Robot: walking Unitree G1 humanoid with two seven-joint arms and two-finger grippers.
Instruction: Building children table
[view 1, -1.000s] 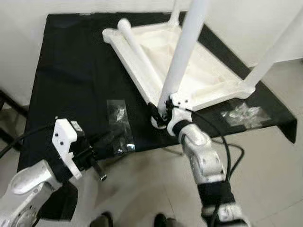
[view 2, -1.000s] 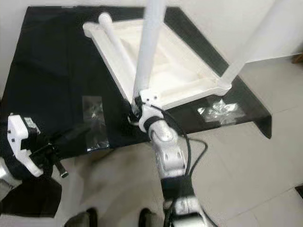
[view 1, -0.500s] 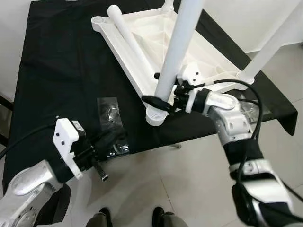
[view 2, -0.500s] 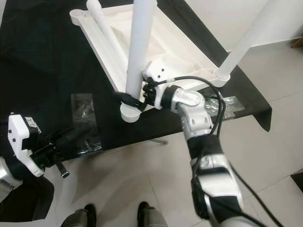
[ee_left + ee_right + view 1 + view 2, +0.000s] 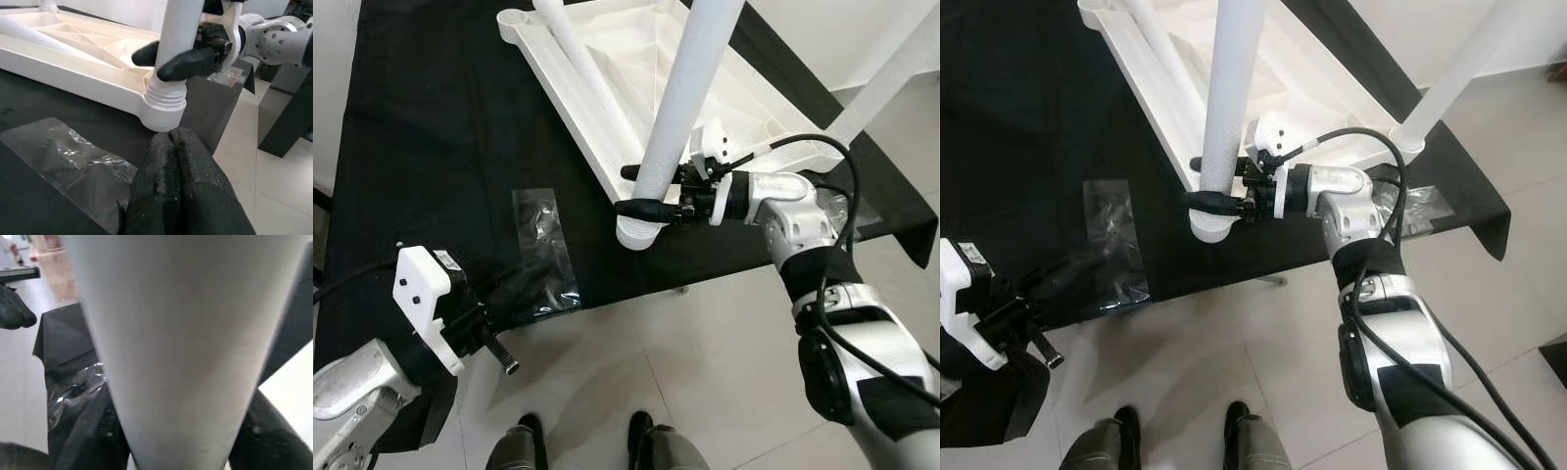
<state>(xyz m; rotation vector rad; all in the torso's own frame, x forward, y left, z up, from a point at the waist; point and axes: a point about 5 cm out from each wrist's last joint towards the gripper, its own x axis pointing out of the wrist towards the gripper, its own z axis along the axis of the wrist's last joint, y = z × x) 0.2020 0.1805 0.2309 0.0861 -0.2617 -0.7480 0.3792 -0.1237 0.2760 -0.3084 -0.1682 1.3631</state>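
Gripping white round table leg (image 5: 680, 108) near threaded base: right gripper (image 5: 641, 190); left gripper (image 5: 178, 147) fingers pressed together, empty.

Bright, even light; soft close-ups.

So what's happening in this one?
The robot is putting together a small white table that lies upside down on a black-covered surface. Its right gripper is clamped around the near corner leg, just above the threaded socket. The left gripper is shut and hangs near the cloth's front edge, beside a clear plastic bag. Another leg lies across the frame, and one more stands at the far right corner.
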